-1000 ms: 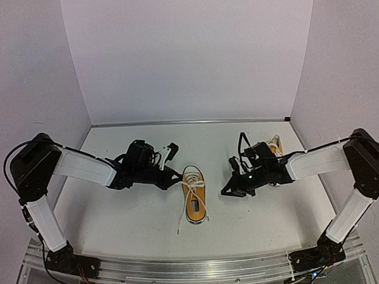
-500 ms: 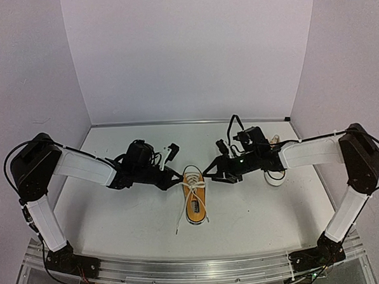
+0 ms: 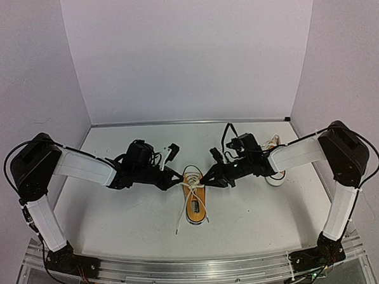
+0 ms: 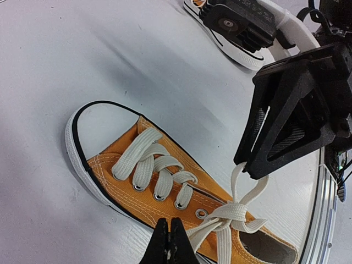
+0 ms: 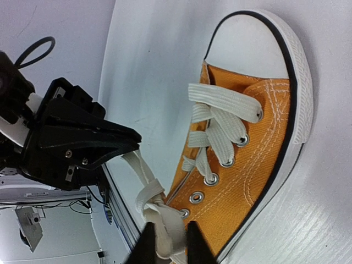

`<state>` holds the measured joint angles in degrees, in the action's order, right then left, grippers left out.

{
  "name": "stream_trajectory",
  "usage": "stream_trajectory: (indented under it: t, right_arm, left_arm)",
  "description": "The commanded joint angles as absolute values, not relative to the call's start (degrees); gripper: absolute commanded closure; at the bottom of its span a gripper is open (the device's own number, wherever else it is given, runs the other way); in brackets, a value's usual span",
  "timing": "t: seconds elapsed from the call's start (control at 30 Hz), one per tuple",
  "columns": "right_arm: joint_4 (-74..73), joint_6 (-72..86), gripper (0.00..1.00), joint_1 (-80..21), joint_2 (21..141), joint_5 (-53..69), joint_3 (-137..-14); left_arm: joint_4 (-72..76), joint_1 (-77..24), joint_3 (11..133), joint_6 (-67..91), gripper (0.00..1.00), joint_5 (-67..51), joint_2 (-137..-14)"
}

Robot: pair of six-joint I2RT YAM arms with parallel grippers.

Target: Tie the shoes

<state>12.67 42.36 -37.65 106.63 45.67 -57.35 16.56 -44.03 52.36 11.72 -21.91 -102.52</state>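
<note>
One orange-yellow shoe (image 3: 194, 199) with a white toe cap lies mid-table, toe toward the back; it also shows in the left wrist view (image 4: 118, 184) and the right wrist view (image 5: 258, 159). Its white laces are knotted (image 4: 234, 212) near the top eyelets. My left gripper (image 3: 177, 177) (image 4: 169, 242) is shut on a lace loop at the shoe's left side. My right gripper (image 3: 206, 178) (image 5: 170, 245) is open around the other lace loop (image 4: 247, 184) on the right. The second shoe (image 3: 276, 179) (image 4: 242, 55) lies behind my right arm, mostly hidden.
Loose lace ends (image 3: 181, 222) trail from the shoe toward the near edge. The white table is walled at the back and sides, with a metal rail (image 3: 196, 269) along the front. Cables hang off both wrists.
My right gripper has swung left from beside the second shoe to the middle shoe and is open around its right lace loop. My left gripper has stayed put on its lace.
</note>
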Motion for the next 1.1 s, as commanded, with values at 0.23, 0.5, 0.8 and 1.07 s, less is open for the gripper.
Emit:
stream_trajectory:
  t: [0.23, 0.5, 0.8, 1.07]
  right_arm:
    - [14.85, 42.16, 1.0, -37.42, 102.34, 43.12, -52.13]
    - [13.71, 42.06, 1.0, -35.72, 98.06, 39.2, -46.62]
    - [13.96, 41.35, 1.0, -36.68, 98.71, 41.22, -46.8]
    - [13.97, 41.13, 1.0, -40.51, 101.96, 42.45, -52.2]
  left_arm:
    - [15.8, -43.31, 53.02, 10.11, 1.0, -16.85, -100.87]
    - [15.46, -42.45, 51.52, 10.96, 1.0, -14.06, -101.33]
    - [15.77, -42.36, 52.4, 9.89, 1.0, -16.79, -101.34]
    - [13.84, -42.45, 50.03, 10.06, 0.61, -13.66, -92.28]
